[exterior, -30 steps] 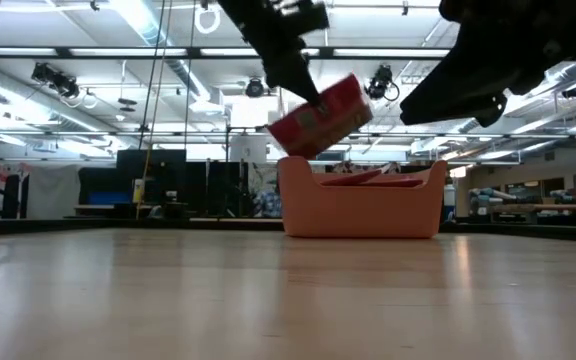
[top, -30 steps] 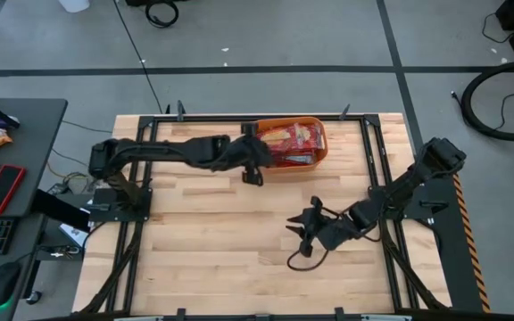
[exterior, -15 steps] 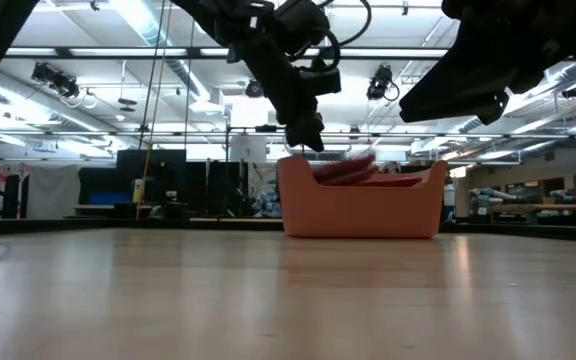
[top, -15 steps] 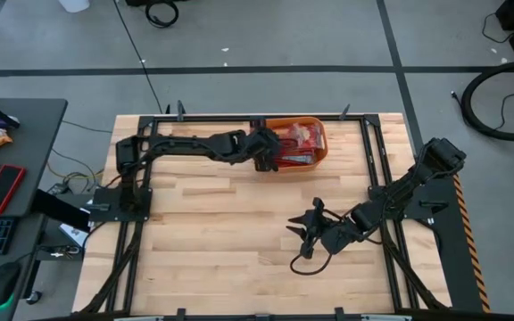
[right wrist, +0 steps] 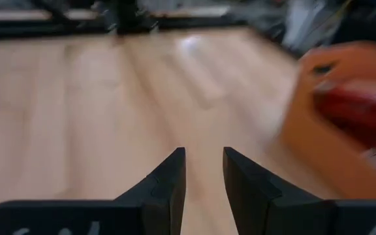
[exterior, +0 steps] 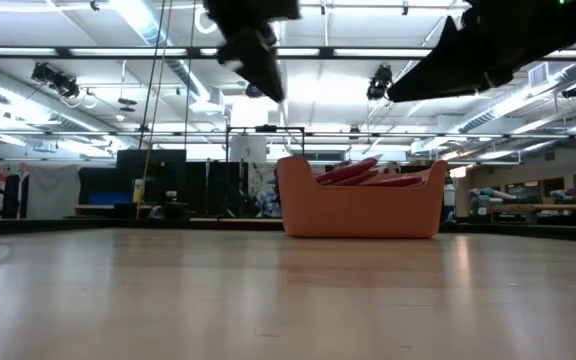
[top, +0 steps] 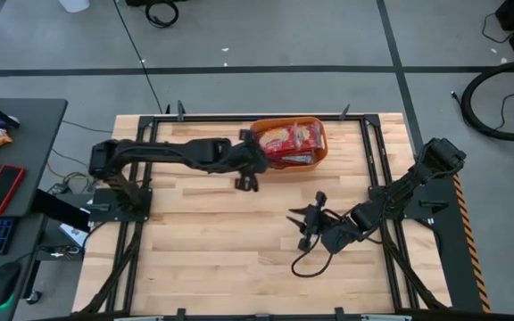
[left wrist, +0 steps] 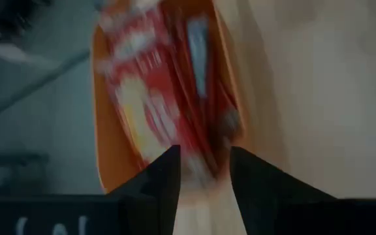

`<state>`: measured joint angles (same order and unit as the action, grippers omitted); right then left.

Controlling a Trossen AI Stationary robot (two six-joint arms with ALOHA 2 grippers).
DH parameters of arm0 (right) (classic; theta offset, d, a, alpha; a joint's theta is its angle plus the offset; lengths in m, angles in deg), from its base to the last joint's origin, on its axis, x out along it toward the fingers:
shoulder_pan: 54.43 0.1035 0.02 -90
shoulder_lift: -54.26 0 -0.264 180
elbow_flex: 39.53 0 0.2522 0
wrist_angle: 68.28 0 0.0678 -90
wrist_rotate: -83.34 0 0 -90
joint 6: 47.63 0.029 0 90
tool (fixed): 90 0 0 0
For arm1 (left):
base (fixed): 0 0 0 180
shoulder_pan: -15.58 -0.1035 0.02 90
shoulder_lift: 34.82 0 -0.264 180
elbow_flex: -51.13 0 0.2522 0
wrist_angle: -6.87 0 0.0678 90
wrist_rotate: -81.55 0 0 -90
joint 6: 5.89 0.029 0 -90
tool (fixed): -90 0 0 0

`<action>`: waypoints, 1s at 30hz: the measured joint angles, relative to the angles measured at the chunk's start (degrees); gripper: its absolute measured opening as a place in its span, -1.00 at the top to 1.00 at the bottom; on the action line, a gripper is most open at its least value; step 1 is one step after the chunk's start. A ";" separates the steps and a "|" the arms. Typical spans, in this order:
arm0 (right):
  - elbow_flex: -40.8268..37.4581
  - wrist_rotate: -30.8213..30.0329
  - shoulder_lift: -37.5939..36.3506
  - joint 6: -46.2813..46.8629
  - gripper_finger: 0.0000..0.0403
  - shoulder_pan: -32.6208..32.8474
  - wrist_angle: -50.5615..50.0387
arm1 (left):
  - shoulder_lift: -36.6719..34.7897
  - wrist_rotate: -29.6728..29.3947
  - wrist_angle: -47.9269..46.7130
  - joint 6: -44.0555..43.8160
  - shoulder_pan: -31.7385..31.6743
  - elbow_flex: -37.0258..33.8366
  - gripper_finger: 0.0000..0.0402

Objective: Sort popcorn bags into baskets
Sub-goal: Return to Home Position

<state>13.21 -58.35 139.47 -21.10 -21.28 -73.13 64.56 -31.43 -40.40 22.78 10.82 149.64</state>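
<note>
The orange basket stands at the table's far edge, middle; its wall faces the low view. Several red popcorn bags lie inside it, their edges showing above the rim. My left gripper hovers open just off the basket's near-left corner, above the table. Its wrist view looks past the empty fingers at the bags. My right gripper waits open over the table's middle right, nothing between its fingers.
A thin dark cable loops in the air beside my right gripper. Bare wooden top spreads across the near half. A desk with a keyboard, mouse and red phone stands off the table's left side.
My left gripper carried a popcorn bag over the basket, opened and let it go. The bag fell flat onto the others inside. The gripper then drew back toward the table's near-left, clear of the basket.
</note>
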 joint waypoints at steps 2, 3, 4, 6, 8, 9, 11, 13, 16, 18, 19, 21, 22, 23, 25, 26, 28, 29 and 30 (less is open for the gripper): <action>0.02 -4.23 -0.04 -3.69 0.47 0.00 1.14 | -2.41 0.01 -5.30 -3.24 0.61 0.00 0.34; 0.02 -6.59 -0.04 -6.01 0.47 0.00 1.25 | -3.69 0.19 -7.50 -5.19 0.72 0.00 0.35; -0.01 -9.07 -0.04 -8.82 0.47 0.00 2.06 | -4.78 0.51 -10.58 -7.14 0.80 0.00 0.36; 0.02 -14.40 -0.21 -15.56 0.47 0.00 5.36 | -7.00 1.68 -14.57 -11.22 0.77 0.00 0.37; -0.02 -20.21 -0.48 -24.13 0.47 0.02 10.20 | -8.71 3.84 -18.60 -14.62 0.63 -0.02 0.37; 0.02 -22.40 -0.59 -27.93 0.47 0.00 13.44 | -9.48 4.91 -20.07 -15.77 0.44 -0.04 0.37; 0.02 -25.51 -0.86 -35.40 0.47 0.00 20.26 | -10.42 5.57 -21.20 -17.28 0.45 -0.36 0.37; 0.07 -24.83 -1.37 -41.01 0.47 -0.16 24.12 | -12.33 5.88 -20.37 -17.58 0.45 -2.97 0.38; -0.58 -19.91 -2.99 -43.40 0.47 -1.30 24.20 | -15.68 6.12 -16.08 -17.60 0.44 -8.51 0.38; -2.28 -15.61 -4.76 -43.37 0.47 -2.99 24.20 | -18.06 6.17 -14.70 -17.72 0.45 -12.20 0.38; -3.42 -13.69 -5.80 -43.34 0.47 -4.12 24.58 | -19.29 6.19 -13.51 -18.12 0.45 -13.79 0.38; -5.81 -8.69 -8.12 -43.14 0.47 -6.77 27.14 | -22.38 6.25 -11.03 -20.04 0.45 -16.97 0.38; -7.32 -6.34 -9.58 -43.10 0.47 -8.22 28.67 | -23.83 6.32 -10.40 -21.08 0.45 -18.46 0.38; -8.79 -3.87 -10.83 -43.01 0.47 -9.68 30.84 | -25.21 6.55 -9.47 -22.29 0.45 -19.92 0.38; -12.03 2.46 -13.85 -42.73 0.47 -12.42 34.47 | -28.32 7.32 -8.24 -24.15 0.46 -22.85 0.38; -13.58 5.16 -15.34 -42.33 0.47 -13.70 36.44 | -29.82 7.59 -7.59 -25.28 0.51 -24.13 0.38; -16.34 10.25 -19.02 -41.57 0.47 -15.87 39.04 | -33.64 8.27 -5.85 -26.99 0.52 -26.97 0.38; -17.64 11.89 -20.87 -41.37 0.47 -16.74 39.85 | -35.35 8.28 -5.52 -27.98 0.54 -28.31 0.38; -18.82 13.25 -22.86 -41.29 0.47 -17.47 39.98 | -37.35 8.30 -4.08 -28.77 0.54 -29.51 0.38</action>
<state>-5.61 -45.10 116.61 -62.39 -38.76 -33.15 27.21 -23.14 -44.48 -5.99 11.35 120.13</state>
